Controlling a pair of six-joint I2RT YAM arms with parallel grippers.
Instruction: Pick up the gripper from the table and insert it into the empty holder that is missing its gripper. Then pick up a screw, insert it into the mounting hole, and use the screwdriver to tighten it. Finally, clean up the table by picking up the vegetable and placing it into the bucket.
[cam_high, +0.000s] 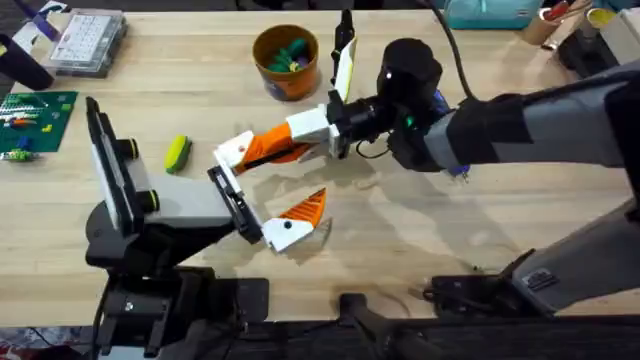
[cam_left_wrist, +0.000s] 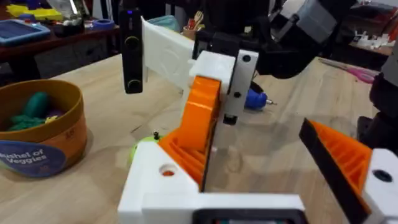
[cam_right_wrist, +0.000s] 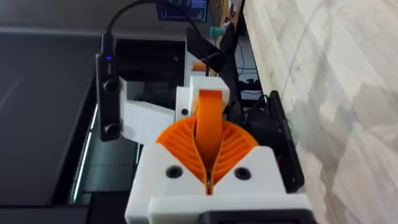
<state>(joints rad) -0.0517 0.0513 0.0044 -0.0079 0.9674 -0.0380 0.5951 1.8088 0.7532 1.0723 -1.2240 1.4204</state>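
My right pincer (cam_high: 300, 135) clamped on the gripper (cam_high: 268, 146) at the holder (cam_high: 236, 152)

The bucket (cam_high: 285, 60) stands beyond the holder, the vegetable (cam_high: 177, 153) beside it; my left pincer (cam_high: 262, 195) gapes around nothing.

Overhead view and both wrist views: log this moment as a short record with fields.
right tool: shut on the gripper, holding it at the holder
gripper seating: at the holder, whether fully home cannot be told
screwdriver: lying on the table, beside the right arm
vegetable: on the table, not yet in the bucket
bucket contents: other toy veggies
step in progress: inserting the gripper
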